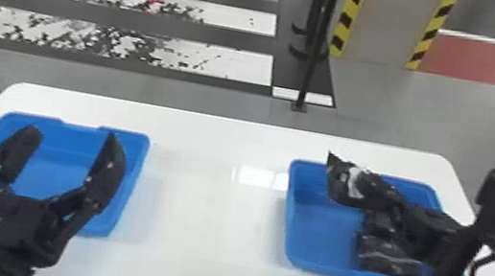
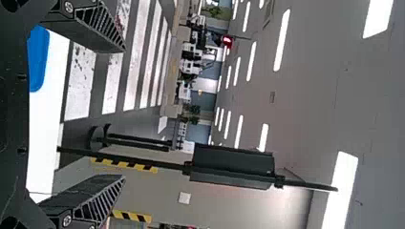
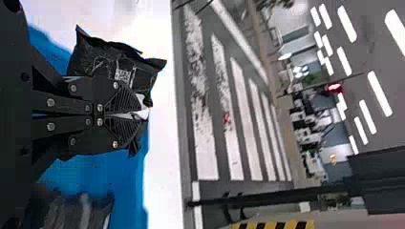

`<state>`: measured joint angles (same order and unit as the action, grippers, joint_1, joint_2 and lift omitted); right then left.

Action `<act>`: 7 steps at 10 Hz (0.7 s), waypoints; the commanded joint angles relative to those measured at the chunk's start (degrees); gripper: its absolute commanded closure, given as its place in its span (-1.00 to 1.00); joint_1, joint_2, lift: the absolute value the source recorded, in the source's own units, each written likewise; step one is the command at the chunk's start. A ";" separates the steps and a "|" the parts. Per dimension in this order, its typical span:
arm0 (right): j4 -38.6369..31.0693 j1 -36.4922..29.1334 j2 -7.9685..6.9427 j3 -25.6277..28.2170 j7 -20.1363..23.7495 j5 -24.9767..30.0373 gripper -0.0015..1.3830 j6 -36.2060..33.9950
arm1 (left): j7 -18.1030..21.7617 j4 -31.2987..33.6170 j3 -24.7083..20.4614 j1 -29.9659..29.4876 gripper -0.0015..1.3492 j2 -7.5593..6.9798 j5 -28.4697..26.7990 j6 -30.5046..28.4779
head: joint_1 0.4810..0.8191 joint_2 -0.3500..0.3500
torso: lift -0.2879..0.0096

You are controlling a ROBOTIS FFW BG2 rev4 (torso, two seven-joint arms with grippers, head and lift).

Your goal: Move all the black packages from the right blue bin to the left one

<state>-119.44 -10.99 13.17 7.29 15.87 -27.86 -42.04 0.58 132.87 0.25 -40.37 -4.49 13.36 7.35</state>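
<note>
1. A black package [image 1: 334, 184] is being held up over the right blue bin [image 1: 289, 215], right there at the fingertips of the right gripper [image 1: 365, 185].
2. The right gripper is clamped on it, tips brought together on the wrapping; in the right wrist view, the black film is seen bulging out to both sides of the fingers, with a printed label turned to the camera.
3. Past the tips, a pointed corner of the package is left sticking up, and in the head view the bin's far rim is partly covered by it.
4. Lower down, inside the right bin, more black packaging [image 1: 390, 262] is seen lying below the right gripper, apart from its tips; how many pieces are there cannot be told.
5. Across the white table [image 1: 207, 220], the left blue bin [image 1: 129, 197] is set well apart from the right one.
6. Over that left bin, the left gripper [image 1: 72, 136] is held with its two fingers spread wide, well apart from the held package.
</note>
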 commanded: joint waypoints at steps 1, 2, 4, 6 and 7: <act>1.39 1.57 0.28 -3.07 2.15 -7.90 0.71 4.92 | 0.82 0.23 3.52 0.85 -0.85 -1.22 8.35 -0.03 | 0.27 0.05 | 0.05; 3.78 3.40 1.07 -6.50 4.79 -13.27 0.71 6.04 | 2.05 0.65 5.12 1.70 -0.85 -1.84 12.47 -0.03 | 0.27 0.10 | 0.05; 6.31 5.51 2.21 -13.01 6.02 -20.47 0.71 7.03 | 3.37 1.36 8.77 3.24 -0.85 -3.25 15.44 -0.03 | 0.27 0.22 | 0.05; 8.28 7.76 2.74 -19.06 6.37 -24.01 0.71 9.00 | 3.46 1.36 10.60 4.23 -0.85 -4.30 14.87 -3.69 | 0.27 0.35 | 0.05; 8.42 8.60 3.00 -21.12 6.37 -25.50 0.71 9.56 | 3.46 1.36 10.49 4.37 -0.85 -4.30 13.72 -4.67 | 0.27 0.40 | 0.05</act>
<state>-111.21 -2.98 16.03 -12.40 22.24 -52.40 -32.84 4.04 134.24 10.70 -36.10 -8.74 27.75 3.40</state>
